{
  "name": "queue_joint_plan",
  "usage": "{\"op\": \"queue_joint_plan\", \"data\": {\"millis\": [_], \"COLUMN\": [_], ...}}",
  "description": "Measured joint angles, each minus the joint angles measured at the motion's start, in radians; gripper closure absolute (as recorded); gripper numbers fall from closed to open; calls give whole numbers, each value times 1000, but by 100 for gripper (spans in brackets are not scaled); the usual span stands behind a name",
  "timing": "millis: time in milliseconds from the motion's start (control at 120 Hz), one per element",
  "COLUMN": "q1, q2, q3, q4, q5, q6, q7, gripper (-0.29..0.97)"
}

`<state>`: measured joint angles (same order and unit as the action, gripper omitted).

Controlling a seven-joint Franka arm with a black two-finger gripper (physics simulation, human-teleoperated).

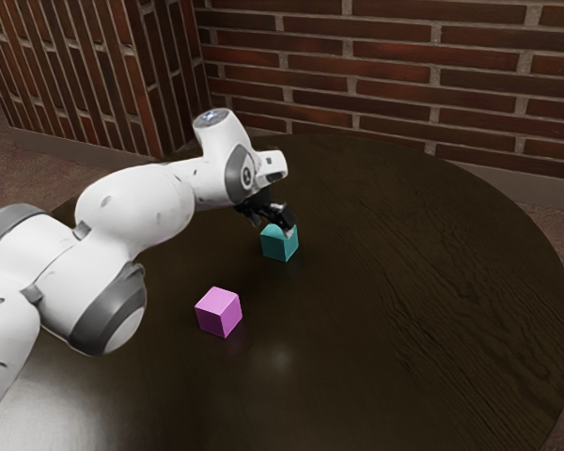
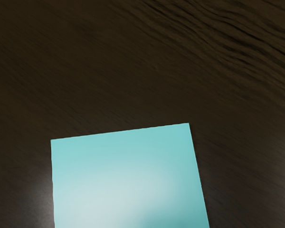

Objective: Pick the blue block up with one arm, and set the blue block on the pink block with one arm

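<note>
Hanging directly over the blue block (image 1: 280,246), the gripper (image 1: 276,224) sat a little left of the exterior frame's centre, black and low against the block's top face. Whether it had clamped the block or merely bracketed it could not be told from either picture. The placement made sense, as a judgement: a straight-down approach leaves the block's side faces free for a pinch. It also keeps the arm clear of the pink block (image 1: 217,311), which lay apart toward the lower left of the frame, nearer the camera. The blue block appeared to rest flat on the dark table (image 1: 404,282) (it read as teal more than blue). In the wrist view the blue block (image 2: 128,180) lay just under the hand, its top face turned up, with bare table (image 2: 133,57) beyond it. Being a cube, it had no long axis to speak of. In the exterior view one vertical corner pointed roughly toward the frame's lower right, with two side faces showing.
</note>
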<state>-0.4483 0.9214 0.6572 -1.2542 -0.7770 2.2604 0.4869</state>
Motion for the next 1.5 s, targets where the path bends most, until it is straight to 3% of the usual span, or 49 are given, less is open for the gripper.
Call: {"op": "queue_joint_plan", "data": {"millis": [792, 1408, 1500], "q1": [-11, -10, -19], "q2": [65, 57, 46], "q3": [-1, -1, 0], "q4": [35, 26, 19], "q5": [12, 17, 23], "q6": [22, 24, 24], "q7": [67, 47, 30], "gripper": [0, 34, 33]}}
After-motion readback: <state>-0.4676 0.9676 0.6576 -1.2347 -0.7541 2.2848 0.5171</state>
